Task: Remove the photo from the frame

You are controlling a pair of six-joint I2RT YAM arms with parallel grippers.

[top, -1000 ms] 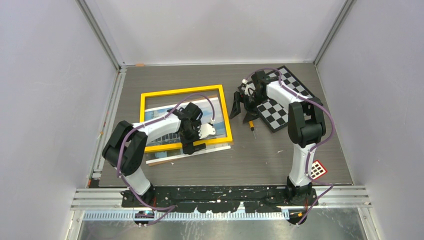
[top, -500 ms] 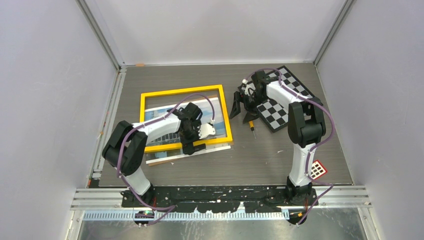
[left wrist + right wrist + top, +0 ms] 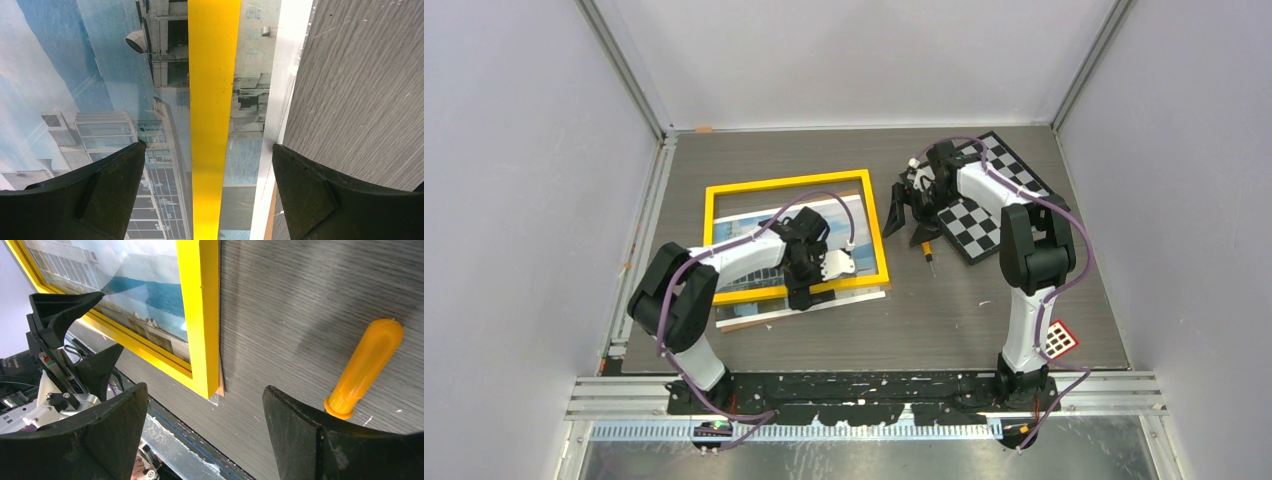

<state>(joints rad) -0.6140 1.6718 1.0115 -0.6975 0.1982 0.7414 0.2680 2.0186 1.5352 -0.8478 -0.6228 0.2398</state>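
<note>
**Left fingers straddle the frame's near rail**

The left gripper (image 3: 208, 147) hangs spread wide and empty, one finger over the picture and the other above the table (image 3: 360, 100). Between them the near rail of the yellow frame (image 3: 212, 75) runs lengthwise. The photo (image 3: 100, 70), blue sky and a pale windowed building, lies flat beneath, its near edge poking out. The right gripper (image 3: 205, 390), open and empty, hovers beside the frame's right rail.
</note>
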